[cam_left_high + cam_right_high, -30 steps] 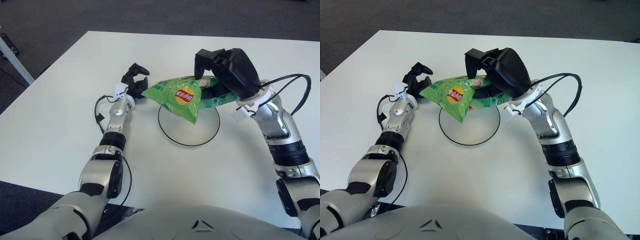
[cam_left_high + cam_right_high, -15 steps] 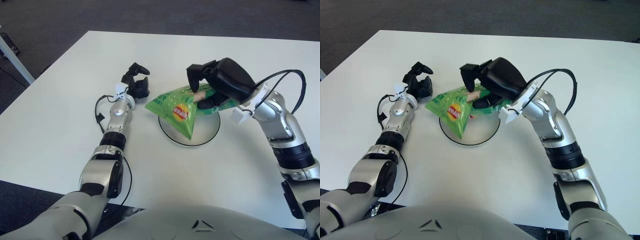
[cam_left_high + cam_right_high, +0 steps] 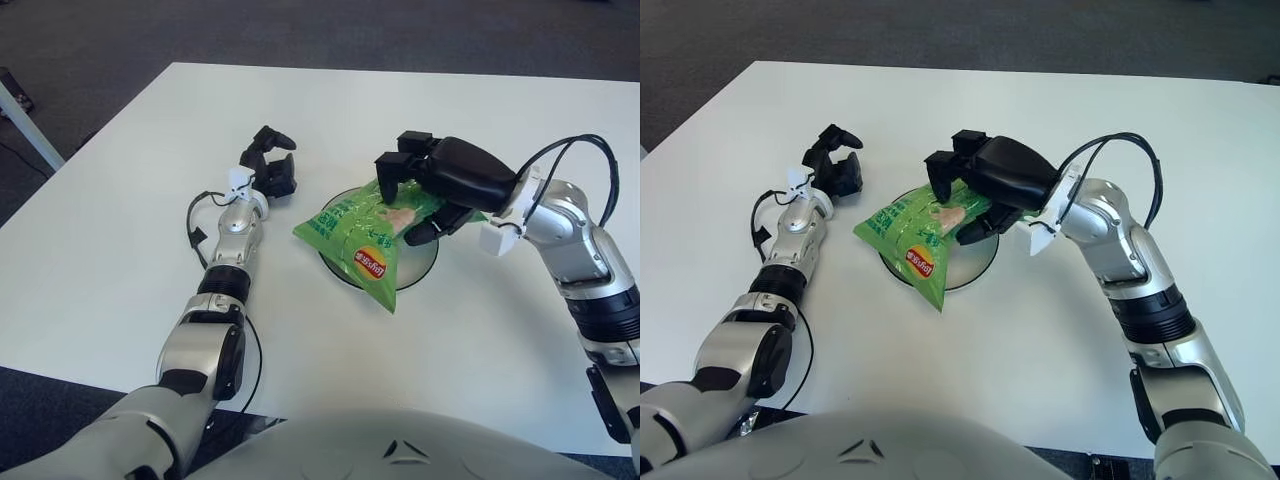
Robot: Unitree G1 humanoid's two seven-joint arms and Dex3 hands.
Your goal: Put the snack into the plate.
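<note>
Right hand (image 3: pixel 425 190), fingers opening on the green crisp bag (image 3: pixel 370 232), whose long axis slants across the plate (image 3: pixel 420 262), near end overhanging the rim toward the robot

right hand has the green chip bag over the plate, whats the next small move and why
Probably keep opening the right hand and let go. The green crinkly chip bag already lies across the round white plate with the dark rim, its lower corner hanging past the near rim, and it looks lowered to plate level. The left hand shows idle to the plate's left, so nothing blocks the release.
</note>
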